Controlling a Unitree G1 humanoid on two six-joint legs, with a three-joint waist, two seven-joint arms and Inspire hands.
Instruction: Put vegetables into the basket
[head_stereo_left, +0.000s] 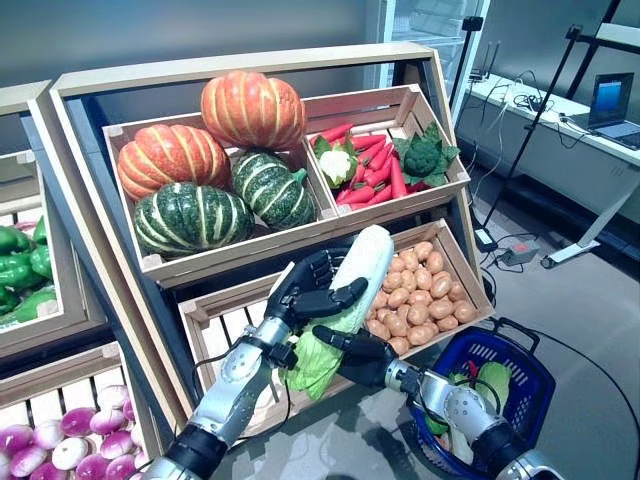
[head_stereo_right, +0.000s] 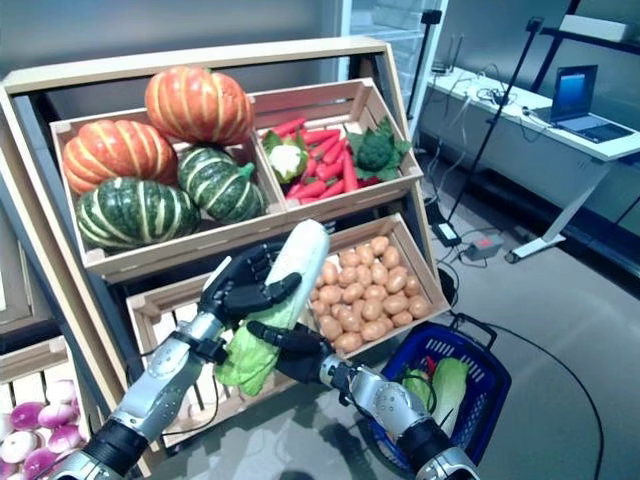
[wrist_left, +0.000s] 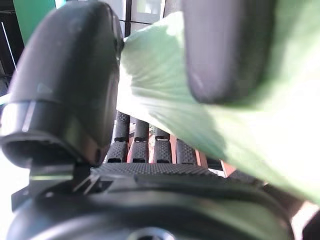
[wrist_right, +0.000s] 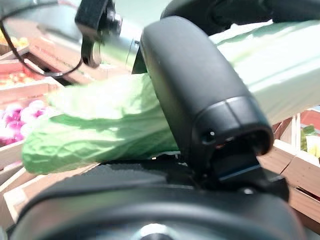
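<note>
Both hands clasp the long pale-green napa cabbage: left hand curls around its firm white middle, right hand cups beneath the soft, crushable leafy end. Blue plastic basket waits below right.

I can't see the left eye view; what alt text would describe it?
Both robot hands, left hand and right hand, hold a napa cabbage before a wooden produce stand with pumpkins and potatoes; a blue basket sits on the floor to the right.
</note>
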